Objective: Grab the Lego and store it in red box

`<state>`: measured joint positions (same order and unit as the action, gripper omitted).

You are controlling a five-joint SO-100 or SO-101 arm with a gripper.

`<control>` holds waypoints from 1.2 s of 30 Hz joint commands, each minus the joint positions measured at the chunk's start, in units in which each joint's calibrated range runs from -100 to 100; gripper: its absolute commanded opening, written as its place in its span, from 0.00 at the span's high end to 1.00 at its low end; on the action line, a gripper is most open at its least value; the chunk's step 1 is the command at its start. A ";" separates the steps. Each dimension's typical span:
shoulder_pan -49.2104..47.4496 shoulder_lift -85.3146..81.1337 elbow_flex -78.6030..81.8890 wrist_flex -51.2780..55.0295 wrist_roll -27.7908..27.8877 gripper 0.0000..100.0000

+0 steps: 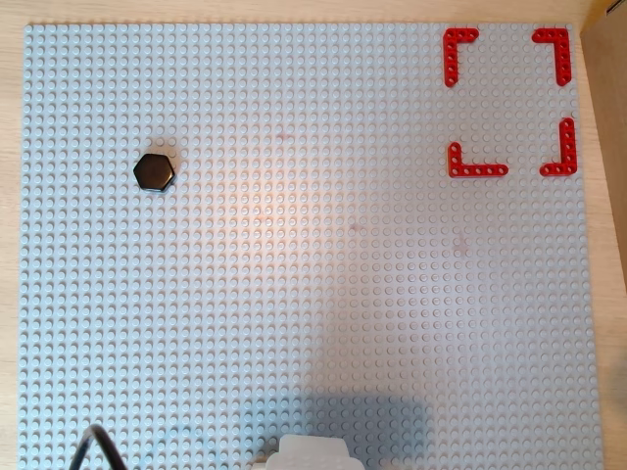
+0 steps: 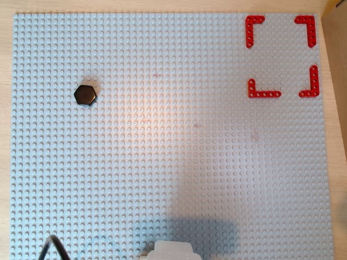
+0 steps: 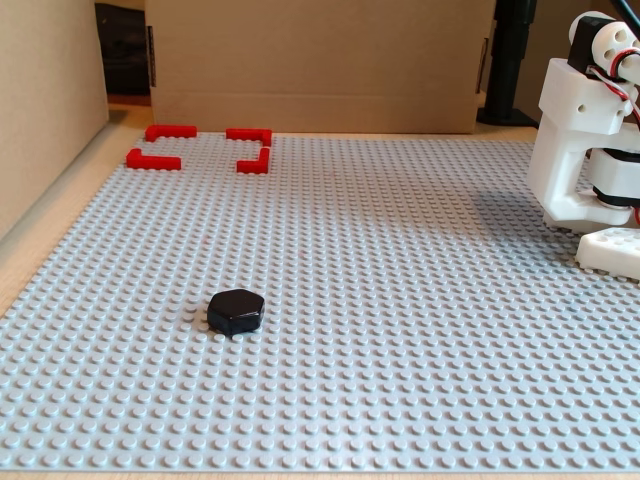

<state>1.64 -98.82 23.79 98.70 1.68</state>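
On the grey baseplate [image 1: 313, 294], one black hexagonal Lego [image 1: 154, 172] is sitting alone at the left in both overhead views, well apart from the red box [image 1: 509, 103], whose four L-shaped corner pieces are outlining a square at top right. Only the white arm base [image 3: 585, 130] is showing in the fixed view; the gripper is out of frame, so I cannot tell the jaw state.

A glossy black hexagonal Lego piece [image 1: 154, 171], four red studded L-shaped corner pieces [image 1: 458, 43], a pale grey studded baseplate [image 1: 323, 294], a white plastic arm [image 3: 580, 140].

Glossy black plastic Lego [image 3: 237, 310]; studded matt grey baseplate [image 3: 400, 300]; red plastic box [image 1: 508, 102] corners; pale wood-look tabletop [image 1: 10, 196].
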 commanded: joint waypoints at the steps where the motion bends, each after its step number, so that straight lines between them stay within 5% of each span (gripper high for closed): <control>1: -0.26 -0.42 0.03 0.07 0.24 0.99; 23: -0.11 -0.51 -7.97 -0.20 0.40 0.99; 29: 2.27 -0.08 -15.34 -8.44 0.45 0.99; 36: 1.83 18.14 -19.16 -2.04 1.29 0.99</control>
<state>3.53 -92.22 7.69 92.83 2.95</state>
